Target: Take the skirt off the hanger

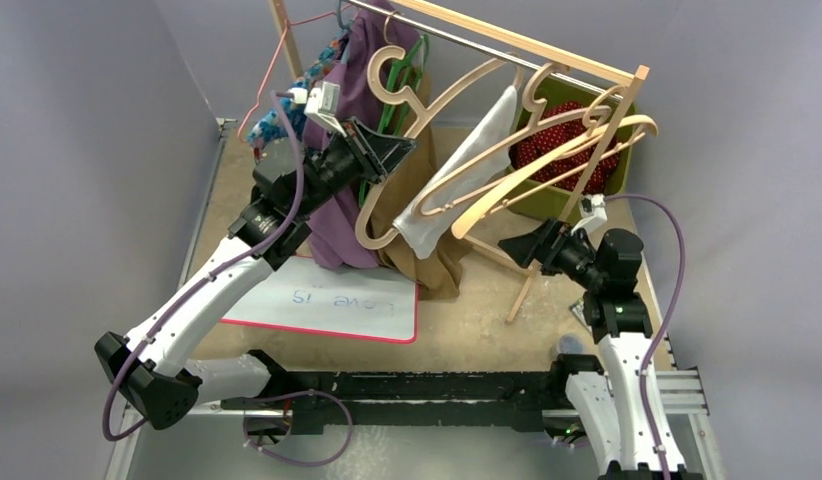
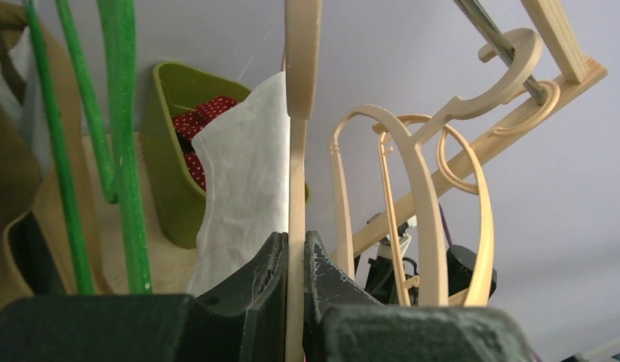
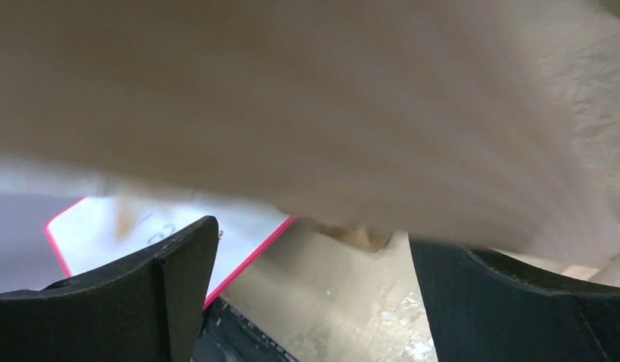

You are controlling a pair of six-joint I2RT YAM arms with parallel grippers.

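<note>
Evidently the left gripper (image 1: 383, 152) is there to steady things: its fingers are pressed together on the flat strip of a beige wooden hanger (image 1: 366, 215) below the rack's wooden rail (image 1: 527, 42), so the hanger should not swing while cloth is drawn off it. The left wrist view confirms the pinch, with the strip squeezed between both pads. The white skirt hangs beneath the rail from that hanger, beside a purple garment (image 1: 337, 225) and a tan cloth whose hem reaches the table. Whether the white piece and not the tan one is the skirt is a judgement.

The left arm reaches up and forward from its base, wrist raised toward the rail. The right arm is folded low, its forearm levelled toward the skirt's lower edge. The right gripper (image 1: 515, 247) is spread wide and holds nothing; blurred wood of the rack fills its wrist view just above the fingers, and a grasp looks close but not yet made.
</note>
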